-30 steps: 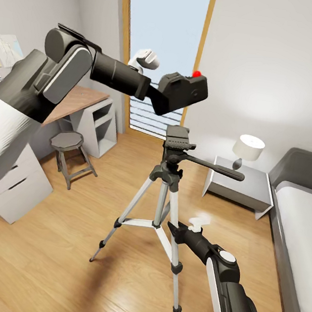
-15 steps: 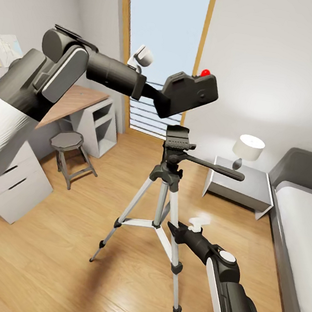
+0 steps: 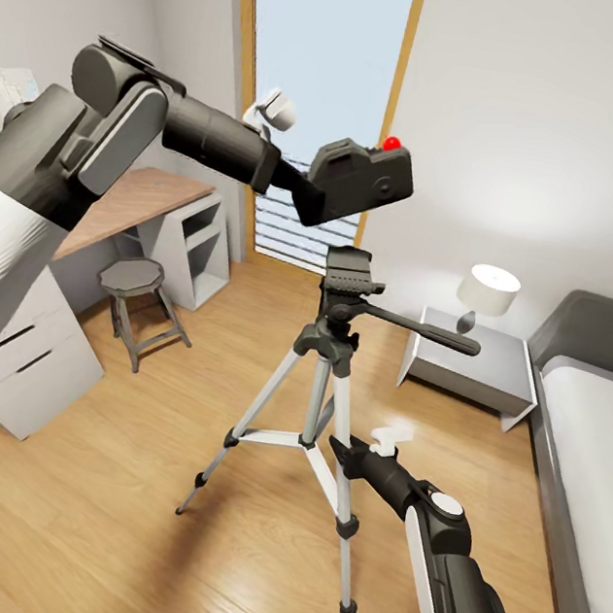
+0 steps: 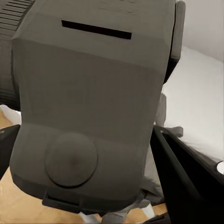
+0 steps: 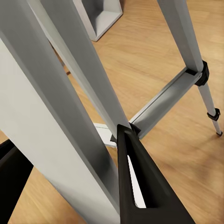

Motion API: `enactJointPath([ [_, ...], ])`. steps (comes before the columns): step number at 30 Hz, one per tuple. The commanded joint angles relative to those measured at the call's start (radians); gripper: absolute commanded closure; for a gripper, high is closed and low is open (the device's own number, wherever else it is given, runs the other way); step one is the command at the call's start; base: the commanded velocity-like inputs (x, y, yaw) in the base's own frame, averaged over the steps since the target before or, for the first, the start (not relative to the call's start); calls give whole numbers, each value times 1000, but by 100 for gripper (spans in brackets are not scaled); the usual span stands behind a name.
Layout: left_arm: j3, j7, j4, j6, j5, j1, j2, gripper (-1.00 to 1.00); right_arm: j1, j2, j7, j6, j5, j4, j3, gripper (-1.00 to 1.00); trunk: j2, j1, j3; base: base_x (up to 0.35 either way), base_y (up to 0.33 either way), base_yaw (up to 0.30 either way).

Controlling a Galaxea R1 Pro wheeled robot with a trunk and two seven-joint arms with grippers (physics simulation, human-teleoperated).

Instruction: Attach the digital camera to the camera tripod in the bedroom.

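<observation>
In the head view the left gripper is mostly hidden behind the digital camera it carries, so its fingertips cannot be made out there; in the left wrist view the camera's dark body blocks nearly everything, with a black finger pressed along one side, so the pincer is clamped on the camera. The camera is chunky and matte black, tilted, with a round red button on top, a slot and a round disc on the face toward the wrist. It hangs in the air just above the black head of the camera tripod, apart from it. The tripod stands on the wood floor, silver legs spread, pan handle pointing right toward the nightstand. The right gripper sits low beside a near tripod leg; its black fingers straddle the leg, spread apart, contact unclear.
</observation>
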Motion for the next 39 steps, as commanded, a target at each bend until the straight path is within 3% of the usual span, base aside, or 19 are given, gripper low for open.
enactJointPath([
  [1,-2,-4,1,4,-1,-9,1,100,-1,1,9,6,17,39,-3,100,-2,1,-2,0,0,0],
  [7,-33,-16,10,22,-18,-82,-1,100,-1,1,8,6,17,40,-3,100,-2,1,-2,0,0,0],
  [14,-128,-21,20,60,-13,-186,-11,100,-1,1,8,5,17,41,-3,100,-2,1,-2,0,0,0],
  [16,-141,-22,19,64,-9,-199,-14,100,-1,1,8,6,17,42,-2,100,-2,1,-2,0,0,0],
  [27,-169,-23,-1,69,13,-211,-15,100,-1,1,8,6,17,42,-4,100,-2,1,-2,0,0,0],
  [35,-288,-24,-39,72,48,-212,-14,100,-1,1,8,5,17,42,-4,100,-2,1,-2,0,0,0],
  [39,-312,-27,-45,76,62,-213,-8,100,-1,1,8,5,17,42,-4,100,-2,1,-2,0,0,0],
])
